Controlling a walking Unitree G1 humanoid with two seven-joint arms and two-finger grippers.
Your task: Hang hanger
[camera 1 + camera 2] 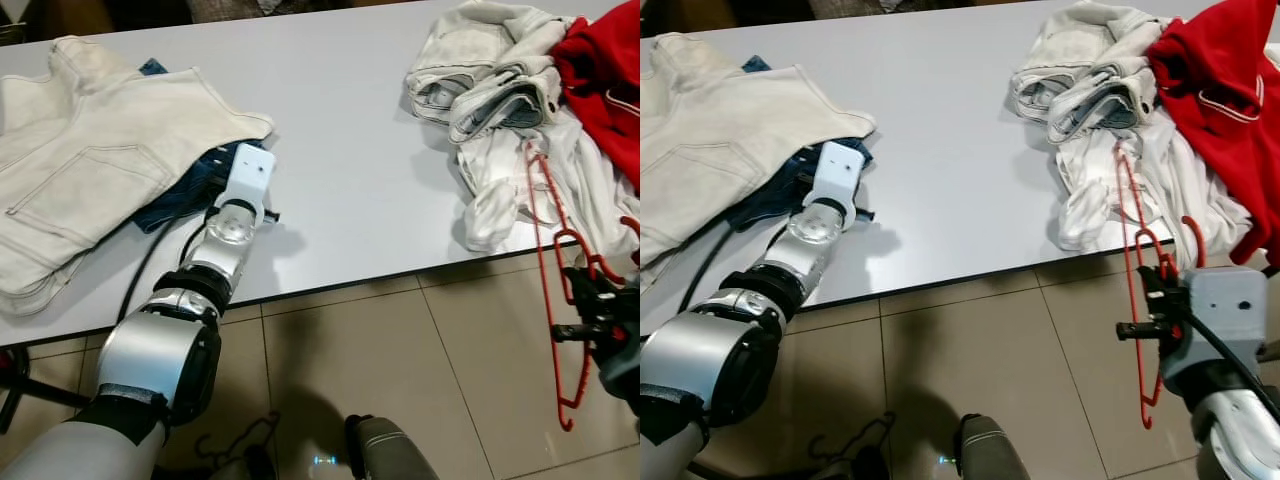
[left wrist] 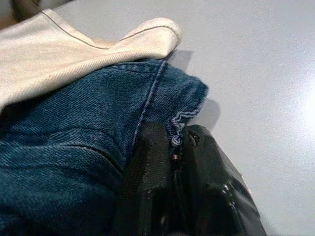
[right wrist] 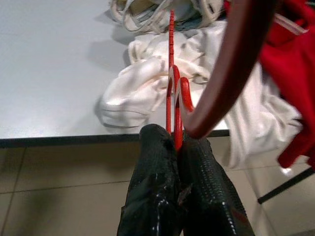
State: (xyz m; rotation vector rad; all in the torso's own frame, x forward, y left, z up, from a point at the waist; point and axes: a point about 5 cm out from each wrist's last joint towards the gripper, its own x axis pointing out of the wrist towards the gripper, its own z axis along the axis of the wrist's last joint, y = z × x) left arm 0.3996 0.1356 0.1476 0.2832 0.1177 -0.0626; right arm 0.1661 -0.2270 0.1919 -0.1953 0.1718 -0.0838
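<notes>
A thin red hanger (image 1: 543, 225) hangs upright past the table's front right corner, its upper part lying against the white clothes. My right gripper (image 3: 176, 140) is shut on the hanger (image 3: 172, 59) near its hook, just above table height. On the left, my left gripper (image 2: 173, 142) is shut on the hem of a blue denim garment (image 2: 74, 147) that lies on the table. That garment (image 1: 185, 195) sits partly under a cream vest (image 1: 90, 170).
The grey table (image 1: 340, 130) holds a heap of white clothes (image 1: 500, 90) and a red garment (image 1: 610, 90) at the back right. Beige tiled floor (image 1: 400, 360) runs along the table's front edge. A dark rounded object (image 1: 385, 450) sits low in front.
</notes>
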